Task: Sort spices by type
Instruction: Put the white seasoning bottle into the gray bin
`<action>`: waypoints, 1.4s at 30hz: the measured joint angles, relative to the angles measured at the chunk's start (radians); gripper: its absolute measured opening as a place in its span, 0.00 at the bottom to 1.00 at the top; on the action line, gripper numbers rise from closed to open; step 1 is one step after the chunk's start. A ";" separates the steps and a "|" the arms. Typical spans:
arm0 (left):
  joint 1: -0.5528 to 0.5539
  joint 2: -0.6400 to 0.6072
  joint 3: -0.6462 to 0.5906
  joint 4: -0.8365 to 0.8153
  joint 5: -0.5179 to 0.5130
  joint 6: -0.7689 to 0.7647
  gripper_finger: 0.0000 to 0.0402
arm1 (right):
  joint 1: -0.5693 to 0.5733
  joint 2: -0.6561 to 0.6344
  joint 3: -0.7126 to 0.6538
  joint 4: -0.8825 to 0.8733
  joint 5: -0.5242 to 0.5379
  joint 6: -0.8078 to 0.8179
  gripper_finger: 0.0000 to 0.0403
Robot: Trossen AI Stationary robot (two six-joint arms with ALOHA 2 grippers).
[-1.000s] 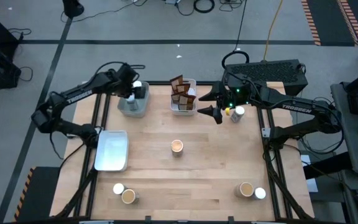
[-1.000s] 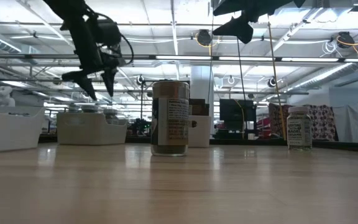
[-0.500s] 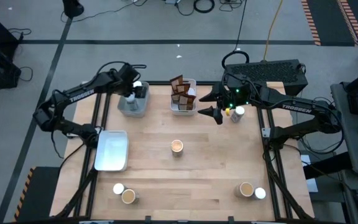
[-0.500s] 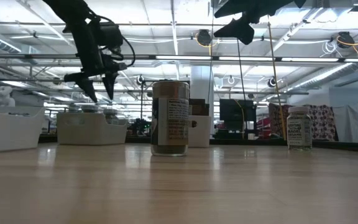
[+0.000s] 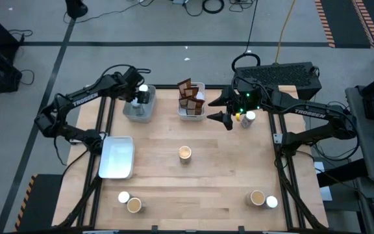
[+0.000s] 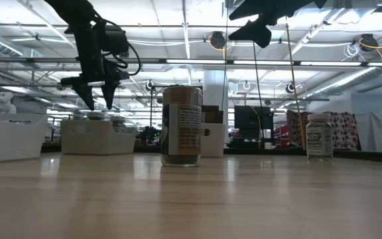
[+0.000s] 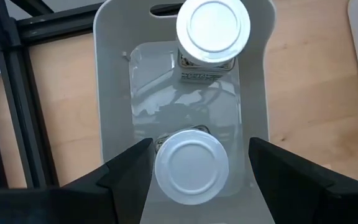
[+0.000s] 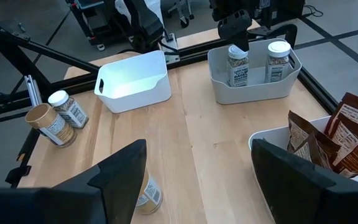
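Tabletop's middle holds a jar; left pincer point(image 5: 137, 99) wide above jars' tray point(image 5: 128, 111); right pincer point(image 5: 222, 109) wide.

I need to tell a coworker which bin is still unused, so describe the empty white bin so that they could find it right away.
Start at the wooden table and go to its left edge, about midway along. There sits the empty white bin, nothing inside it. The grey bin at the far edge holds two white-topped jars, and the bin beside that holds brown packets.
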 joint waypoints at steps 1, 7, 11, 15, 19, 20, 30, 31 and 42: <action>0.000 0.000 0.000 0.000 0.000 0.000 0.67 | 0.000 0.000 0.000 0.000 0.000 0.000 0.68; 0.000 0.000 -0.027 0.001 0.000 0.000 0.67 | 0.000 0.000 0.000 0.000 0.000 0.000 0.68; 0.000 0.000 -0.053 0.010 0.000 -0.008 0.67 | 0.000 0.000 0.000 0.000 0.000 0.001 0.68; 0.000 0.000 -0.084 0.040 0.020 -0.010 0.67 | 0.000 0.000 0.000 0.000 0.000 0.001 0.68; 0.000 0.000 -0.098 0.058 0.022 -0.010 0.67 | 0.000 0.000 0.000 0.000 0.000 0.001 0.68; 0.000 0.000 -0.098 0.062 0.019 -0.010 0.67 | 0.000 0.000 0.000 0.000 0.000 0.001 0.68; 0.000 0.000 -0.098 0.090 0.022 -0.010 0.60 | 0.000 0.000 0.000 0.000 0.000 -0.003 0.68; 0.000 0.000 -0.098 0.090 0.030 -0.010 0.58 | 0.000 0.000 0.000 0.000 0.000 -0.003 0.68; 0.000 0.000 -0.096 0.086 0.038 0.065 0.56 | 0.000 0.000 0.000 0.000 0.000 -0.007 0.68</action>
